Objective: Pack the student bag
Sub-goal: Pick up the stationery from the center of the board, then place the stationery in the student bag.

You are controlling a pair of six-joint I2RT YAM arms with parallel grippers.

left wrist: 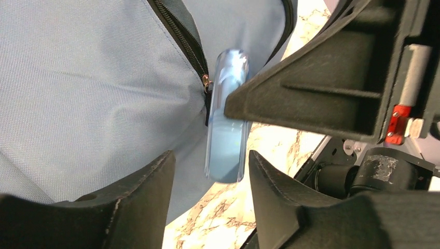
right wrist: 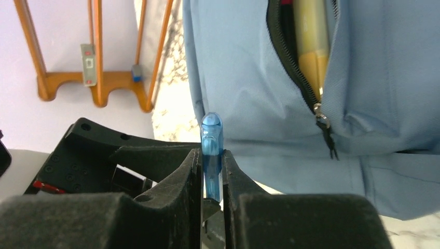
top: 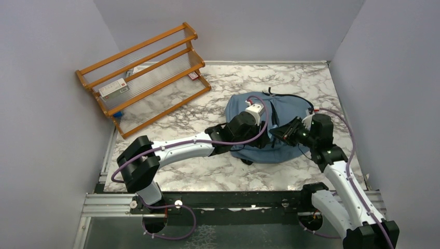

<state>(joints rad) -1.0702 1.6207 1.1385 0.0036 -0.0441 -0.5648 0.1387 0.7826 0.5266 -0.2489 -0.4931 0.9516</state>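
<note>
Gripping a translucent blue tube [right wrist: 211,136] tight in my right gripper [right wrist: 211,155], left gripper [left wrist: 210,158] wide open & empty close by, w/ the student bag [top: 290,106] mid-bench toward the right edge; next, I reckon: tip tube into open zip [right wrist: 291,68].

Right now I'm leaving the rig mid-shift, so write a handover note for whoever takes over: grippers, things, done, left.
Left gripper: open, facing the small translucent blue plastic tube.
Right gripper: shut on that tube, by the dusty-blue fabric backpack on the marble table.
Done: zipper partly open, a yellow item inside.
Left: likely tube into the backpack, then zip it.
</note>
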